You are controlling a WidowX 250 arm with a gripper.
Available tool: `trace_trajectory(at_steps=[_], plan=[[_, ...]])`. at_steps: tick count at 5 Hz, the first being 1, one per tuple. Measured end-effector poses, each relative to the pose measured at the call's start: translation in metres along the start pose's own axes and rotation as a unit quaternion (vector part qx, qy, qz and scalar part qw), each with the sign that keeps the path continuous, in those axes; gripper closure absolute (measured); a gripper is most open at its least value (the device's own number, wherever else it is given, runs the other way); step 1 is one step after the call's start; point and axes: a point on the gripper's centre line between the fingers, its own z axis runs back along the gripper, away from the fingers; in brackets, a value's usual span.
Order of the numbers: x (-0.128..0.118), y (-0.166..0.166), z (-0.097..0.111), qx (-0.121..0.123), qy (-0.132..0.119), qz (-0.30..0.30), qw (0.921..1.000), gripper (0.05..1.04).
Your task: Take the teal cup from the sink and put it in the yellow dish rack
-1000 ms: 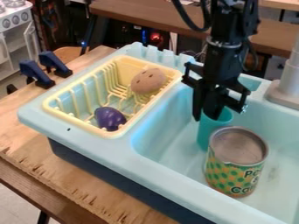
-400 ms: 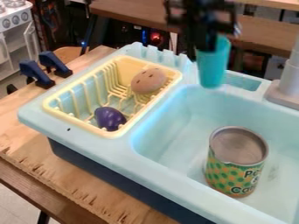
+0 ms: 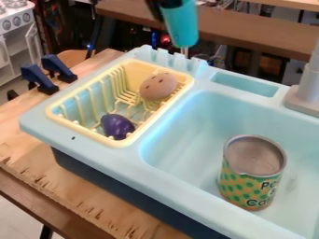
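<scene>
While cup (image 3: 181, 27) hangs aloft, wooden table (image 3: 31, 144), toy stove (image 3: 17, 23)

Tin can (image 3: 252, 173) upright in light-blue sink (image 3: 181, 128), grey faucet (image 3: 307, 86) at R edge of view. Yellow rack (image 3: 79, 130) w/ spotted brown potato (image 3: 157, 87) & purple toy (image 3: 116, 126). 2 dk blue clamps (image 3: 38, 78) nearby; toy stove (image 3: 14, 21) in bkgd.

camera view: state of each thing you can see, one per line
teal cup: held up in the air by the gripper
can: upright in the sink
yellow rack: upright, holding two things
brown potato-like thing: lying in the rack
purple thing: lying in the rack
white cabinet door: open
</scene>
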Motion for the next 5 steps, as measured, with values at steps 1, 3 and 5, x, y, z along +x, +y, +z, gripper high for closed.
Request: trace_trajectory(at_steps=[1,3,5], plan=[[-0.006,0.023,0.004,0.033,0.011,0.021,0.9992,0.962],[-0.025,0.053,0.000,0.102,0.044,0.094,0.9894,0.962],[-0.039,0.077,-0.017,0.111,0.040,0.119,0.9858,0.962]])
